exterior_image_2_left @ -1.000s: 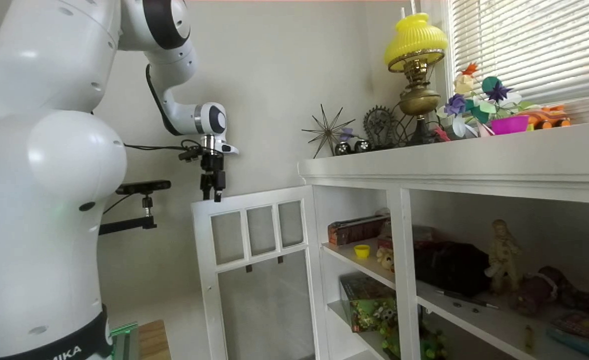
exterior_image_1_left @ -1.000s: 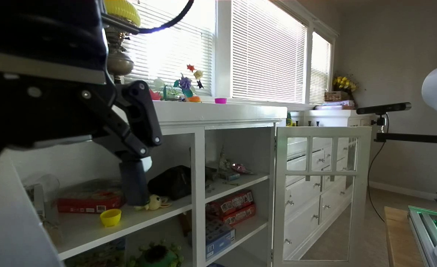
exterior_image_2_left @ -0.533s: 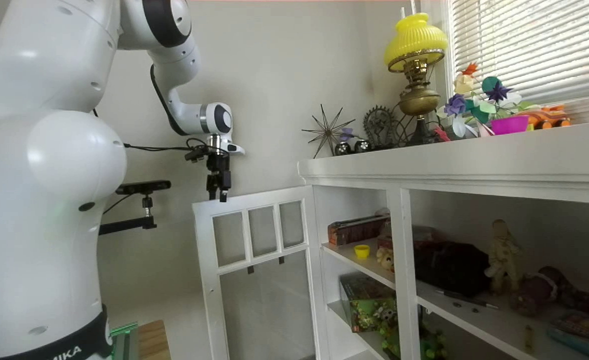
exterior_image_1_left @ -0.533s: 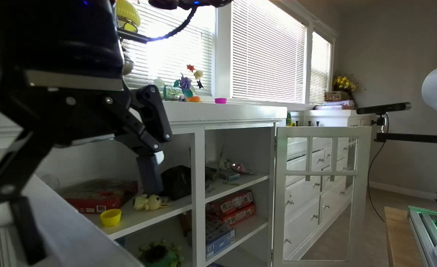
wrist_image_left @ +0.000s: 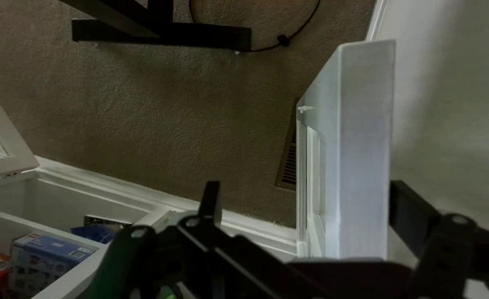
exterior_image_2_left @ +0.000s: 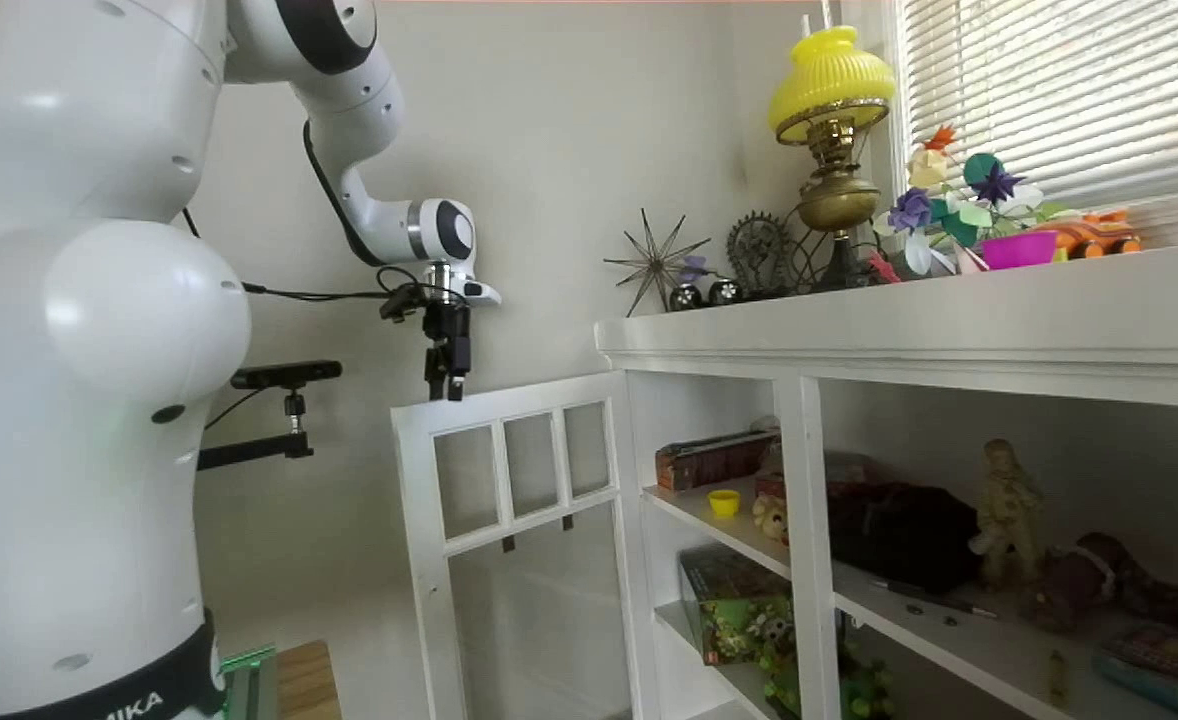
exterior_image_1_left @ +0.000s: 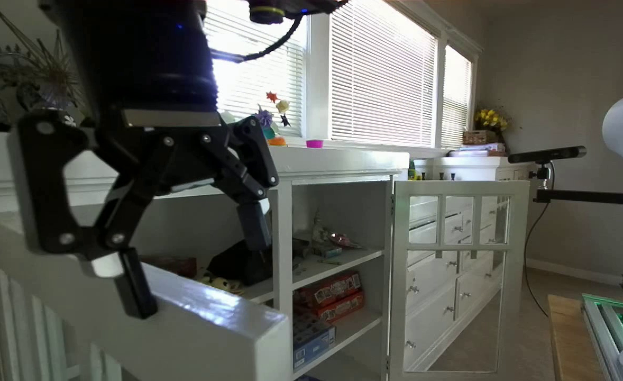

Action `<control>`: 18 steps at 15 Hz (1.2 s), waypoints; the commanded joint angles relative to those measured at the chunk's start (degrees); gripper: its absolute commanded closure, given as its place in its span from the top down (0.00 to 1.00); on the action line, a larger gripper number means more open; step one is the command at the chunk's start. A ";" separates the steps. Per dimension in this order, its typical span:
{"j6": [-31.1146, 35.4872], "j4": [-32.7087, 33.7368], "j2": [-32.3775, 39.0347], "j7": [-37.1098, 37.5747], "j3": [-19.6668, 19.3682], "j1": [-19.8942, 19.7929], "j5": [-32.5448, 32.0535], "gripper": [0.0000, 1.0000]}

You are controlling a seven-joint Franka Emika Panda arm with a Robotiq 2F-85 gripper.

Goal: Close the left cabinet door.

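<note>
The left cabinet door [exterior_image_2_left: 431, 600] stands open beside the wall. Its thick white top edge fills the lower left in an exterior view [exterior_image_1_left: 195, 338] and runs up the wrist view [wrist_image_left: 365, 145]. My gripper [exterior_image_2_left: 446, 388] is open over the door's top edge, one finger on each side; it is large in an exterior view [exterior_image_1_left: 198, 270]. In the wrist view, the gripper [wrist_image_left: 309, 207] has its right finger against the door's wall-side face, seemingly touching. Its left finger is well apart from the door. The door's lower part is out of view in both exterior views.
The other paned door [exterior_image_1_left: 518, 275] stands open on the far side. The cabinet's shelves [exterior_image_2_left: 709, 520] hold boxes, toys and a yellow cup [exterior_image_2_left: 724, 502]. A lamp [exterior_image_2_left: 834, 110] and ornaments stand on the cabinet top [exterior_image_2_left: 909, 310]. A camera stand [exterior_image_2_left: 259, 452] is near the arm.
My gripper has moved rightward in both exterior views, along with the left door's free edge. The door has swung a little towards the cabinet. The gripper stays open.
</note>
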 commanded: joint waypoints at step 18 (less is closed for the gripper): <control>-1.46 -18.82 -13.05 7.93 1.40 -12.81 -0.95 1.00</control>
